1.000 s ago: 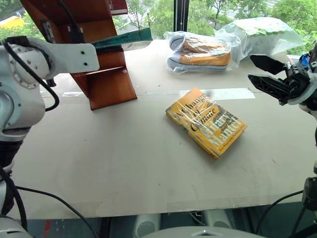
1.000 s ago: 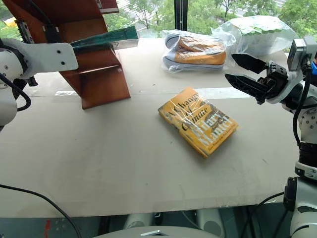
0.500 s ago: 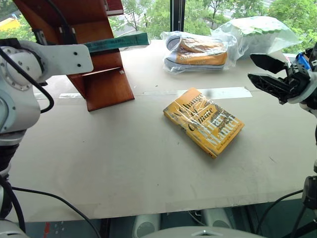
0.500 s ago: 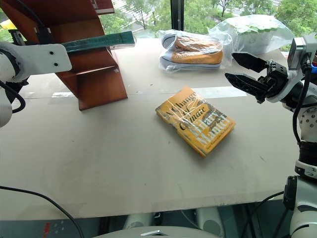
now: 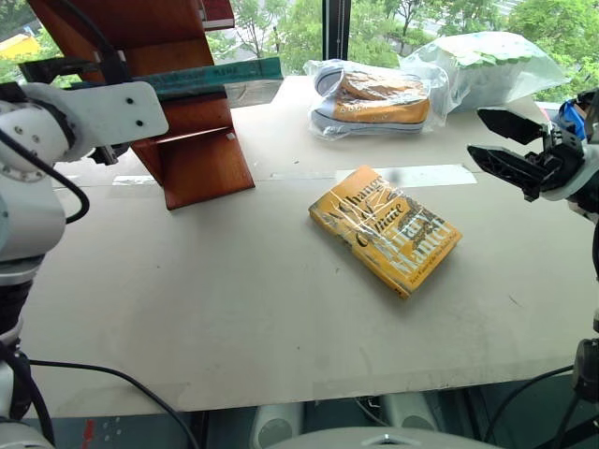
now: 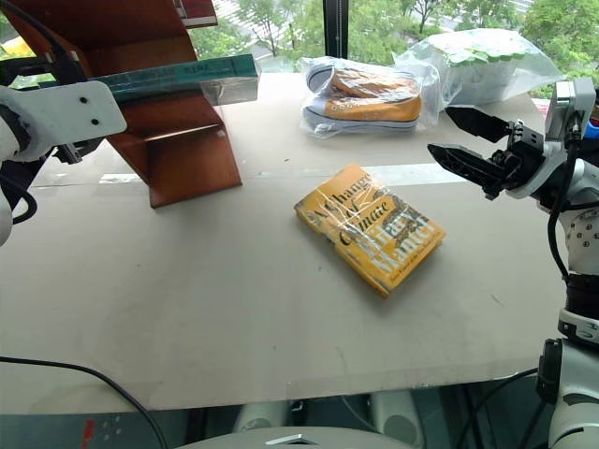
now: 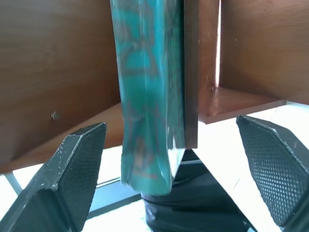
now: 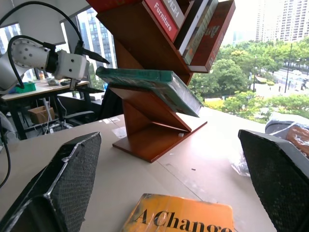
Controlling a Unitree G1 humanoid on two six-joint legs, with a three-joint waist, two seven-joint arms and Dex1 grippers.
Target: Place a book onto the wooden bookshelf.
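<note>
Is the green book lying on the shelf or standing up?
Lying flat. The book rests on a ledge of the wooden bookshelf, one end sticking out past it.

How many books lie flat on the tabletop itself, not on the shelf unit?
1. The yellow-orange book lies mid-table. The teal-green book rests on the wooden bookshelf; more books stand higher up there, some perhaps hidden.

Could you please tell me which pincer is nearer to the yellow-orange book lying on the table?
Right. The right pincer hovers open just beyond the yellow-orange book, toward the table's right edge. The left pincer, also open, is far across at the wooden bookshelf, beside the teal book.
</note>
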